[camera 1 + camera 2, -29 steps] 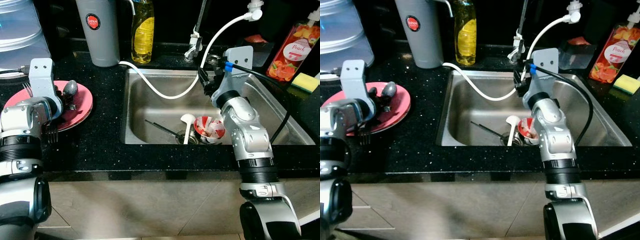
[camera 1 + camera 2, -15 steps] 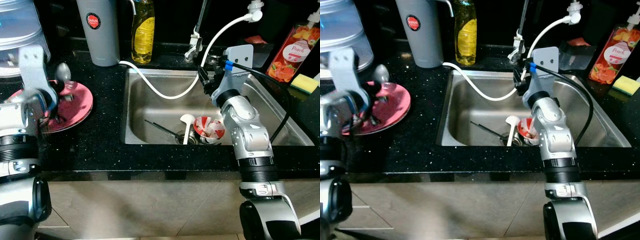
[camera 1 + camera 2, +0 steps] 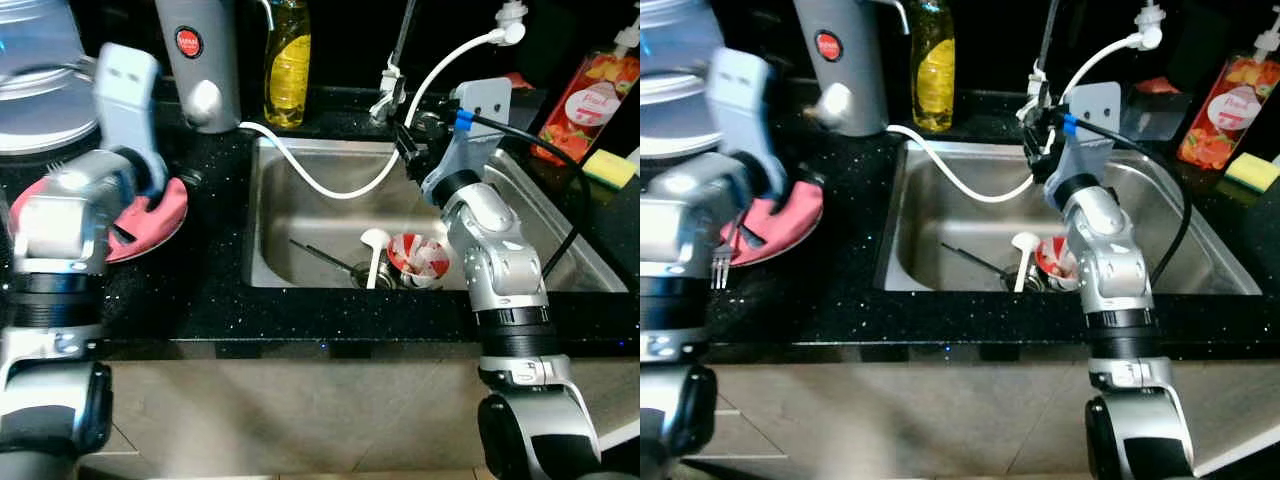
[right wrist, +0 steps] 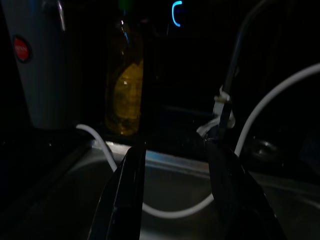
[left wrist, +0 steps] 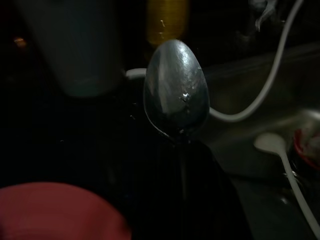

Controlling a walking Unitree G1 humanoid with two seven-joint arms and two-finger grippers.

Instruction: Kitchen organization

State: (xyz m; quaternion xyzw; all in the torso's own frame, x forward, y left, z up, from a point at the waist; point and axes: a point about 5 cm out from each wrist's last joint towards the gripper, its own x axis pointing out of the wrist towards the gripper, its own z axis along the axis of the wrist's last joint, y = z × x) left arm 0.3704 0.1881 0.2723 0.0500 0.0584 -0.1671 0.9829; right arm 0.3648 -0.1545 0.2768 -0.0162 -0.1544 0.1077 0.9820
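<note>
My left gripper (image 5: 182, 146) is shut on a metal spoon (image 3: 203, 98), held in the air over the black counter in front of the grey flask (image 3: 205, 45), with its bowl (image 5: 176, 90) pointing away from the wrist. Below that arm lies the pink plate (image 3: 150, 215), and a fork (image 3: 719, 268) sits at its near edge. My right gripper (image 4: 177, 150) hangs open with nothing between its fingers over the back of the steel sink (image 3: 300, 150). In the sink lie a white ladle (image 3: 374, 250), a red-and-white cup (image 3: 420, 255) and a thin dark utensil (image 3: 325, 258).
A white hose (image 3: 330, 185) curves across the sink from the tap. A yellow soap bottle (image 3: 285, 60) stands behind the sink. A peach bottle (image 3: 590, 100) and a yellow sponge (image 3: 612, 163) are at the right. A clear tiered plastic rack stands at the far left.
My left gripper has lifted the spoon off the pink plate and carried it up and to the right, towards the grey flask. The right arm has barely moved.
</note>
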